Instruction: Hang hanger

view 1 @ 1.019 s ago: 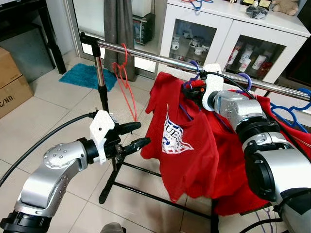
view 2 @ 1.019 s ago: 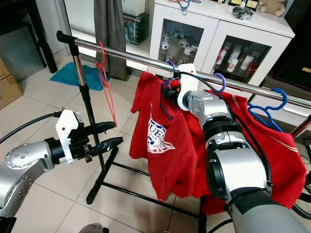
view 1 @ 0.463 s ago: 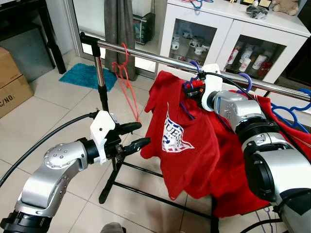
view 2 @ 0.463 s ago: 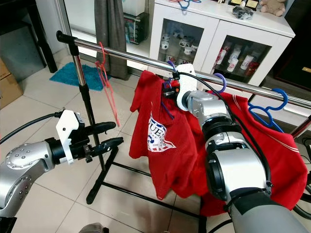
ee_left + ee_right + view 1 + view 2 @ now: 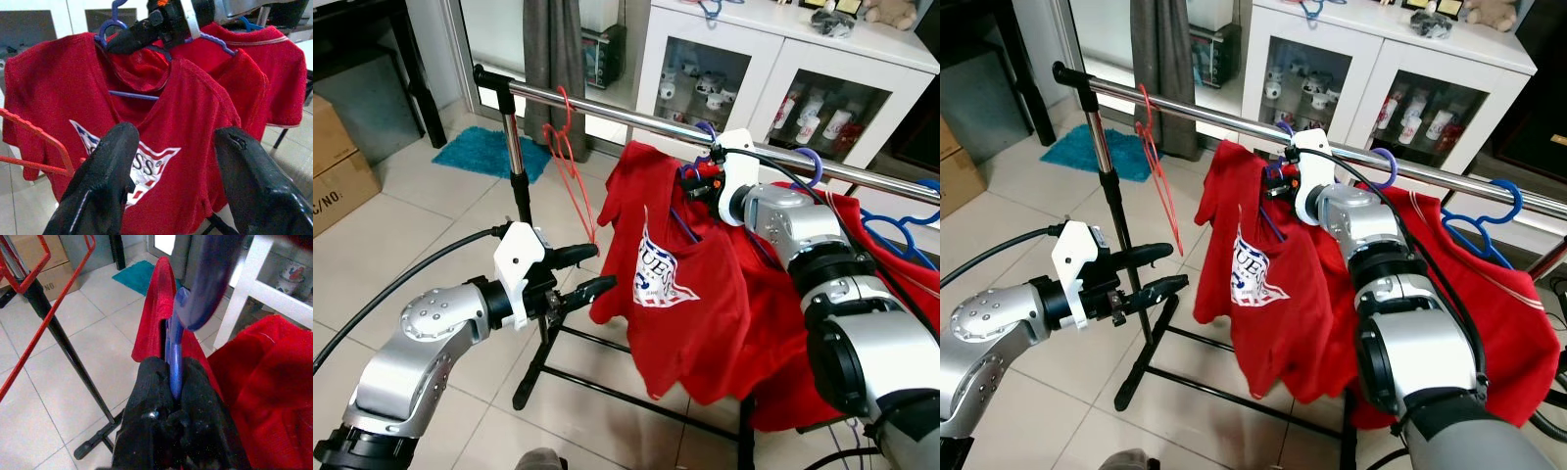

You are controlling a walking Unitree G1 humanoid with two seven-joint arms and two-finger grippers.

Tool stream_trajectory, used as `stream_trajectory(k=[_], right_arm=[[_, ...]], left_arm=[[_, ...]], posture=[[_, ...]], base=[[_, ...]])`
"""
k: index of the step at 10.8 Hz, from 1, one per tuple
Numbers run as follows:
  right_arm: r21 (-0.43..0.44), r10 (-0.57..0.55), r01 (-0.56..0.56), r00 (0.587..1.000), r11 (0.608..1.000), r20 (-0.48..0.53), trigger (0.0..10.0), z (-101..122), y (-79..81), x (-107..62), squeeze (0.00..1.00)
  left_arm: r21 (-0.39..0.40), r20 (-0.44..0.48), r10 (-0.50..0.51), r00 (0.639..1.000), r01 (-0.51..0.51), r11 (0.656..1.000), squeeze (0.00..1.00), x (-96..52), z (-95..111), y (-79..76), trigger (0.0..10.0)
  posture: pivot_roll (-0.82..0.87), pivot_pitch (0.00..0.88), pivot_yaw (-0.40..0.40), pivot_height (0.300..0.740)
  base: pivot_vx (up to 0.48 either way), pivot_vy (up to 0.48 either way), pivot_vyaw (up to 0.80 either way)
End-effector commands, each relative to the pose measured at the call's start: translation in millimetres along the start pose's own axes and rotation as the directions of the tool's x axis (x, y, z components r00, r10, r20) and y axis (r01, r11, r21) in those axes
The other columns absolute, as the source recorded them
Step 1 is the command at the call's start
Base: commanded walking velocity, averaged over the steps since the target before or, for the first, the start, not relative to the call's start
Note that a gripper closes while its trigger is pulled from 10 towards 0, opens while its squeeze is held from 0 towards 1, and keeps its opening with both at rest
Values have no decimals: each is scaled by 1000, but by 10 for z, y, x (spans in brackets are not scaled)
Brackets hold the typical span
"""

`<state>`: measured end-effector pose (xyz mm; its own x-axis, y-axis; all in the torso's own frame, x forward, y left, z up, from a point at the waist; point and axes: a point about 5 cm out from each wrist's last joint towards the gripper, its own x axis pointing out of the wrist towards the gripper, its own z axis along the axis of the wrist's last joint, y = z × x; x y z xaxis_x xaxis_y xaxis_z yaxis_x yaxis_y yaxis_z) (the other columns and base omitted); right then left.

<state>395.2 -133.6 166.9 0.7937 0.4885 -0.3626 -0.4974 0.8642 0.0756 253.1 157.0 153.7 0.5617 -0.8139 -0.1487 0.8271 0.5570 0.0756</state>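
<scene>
A red T-shirt [image 5: 690, 304] with a white and blue logo hangs on a purple hanger [image 5: 175, 357]. My right gripper [image 5: 693, 181] is shut on the hanger's neck, just below the silver rail [image 5: 607, 108]. The hanger's hook [image 5: 705, 129] reaches up to the rail; whether it rests on the rail is unclear. My left gripper [image 5: 604, 267] is open, held low beside the shirt's lower left edge, with nothing between its fingers [image 5: 105, 176].
An empty red hanger [image 5: 570, 162] hangs near the rail's left end by the black upright post [image 5: 516, 166]. A second red shirt [image 5: 862, 255] and a blue hanger [image 5: 901, 230] hang further right. A white glass-door cabinet [image 5: 754, 78] stands behind; a cardboard box [image 5: 337, 166] sits left.
My right gripper has carried the hanger slightly left along the rail, and the red shirt has swung left with it. The left arm has stayed where it was.
</scene>
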Motion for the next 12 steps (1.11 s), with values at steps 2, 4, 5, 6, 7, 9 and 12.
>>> stream_trajectory(k=[2, 4, 5, 6, 7, 9, 12], right_arm=[[0, -8, 8, 998, 1000, 56, 0, 122, -96, -113, 0], [23, -22, 20, 994, 1000, 110, 0, 206, -164, -197, 0], [22, 2, -5, 988, 1000, 151, 0, 236, -143, -263, 0], [16, 43, -47, 984, 999, 175, 0, 194, -58, -339, 0], [8, 63, -65, 985, 998, 158, 0, 55, 26, -411, 0], [49, 48, -55, 990, 997, 129, 0, -237, 158, -553, 0], [61, -17, 9, 990, 998, 141, 0, -447, 244, -713, 0]], left_arm=[[14, 15, 28, 1000, -28, 1000, 0, 11, 29, 35, 10000], [33, -3, 90, 996, -90, 995, 0, 33, 18, 91, 10000], [43, -1, 146, 989, -145, 988, 0, 55, 3, 130, 10000], [38, 6, 193, 981, -193, 980, 0, 82, -19, 141, 10000], [19, 6, 223, 975, -223, 975, 0, 99, -49, 127, 10000], [0, 2, 256, 967, -256, 967, 0, 93, -88, 115, 10000], [-1, 2, 271, 963, -271, 963, 0, 74, -104, 114, 10000]], posture=[[132, 0, -107, 740], [132, 0, -106, 740], [126, 0, -103, 740], [123, 0, -109, 740], [122, 0, -117, 740], [116, 0, -129, 740], [113, 0, -127, 740]], base=[[0, 0, 0], [0, 0, 0], [0, 0, 0], [0, 0, 0], [0, 0, 0], [-144, 0, 0], [-291, 0, 0]])
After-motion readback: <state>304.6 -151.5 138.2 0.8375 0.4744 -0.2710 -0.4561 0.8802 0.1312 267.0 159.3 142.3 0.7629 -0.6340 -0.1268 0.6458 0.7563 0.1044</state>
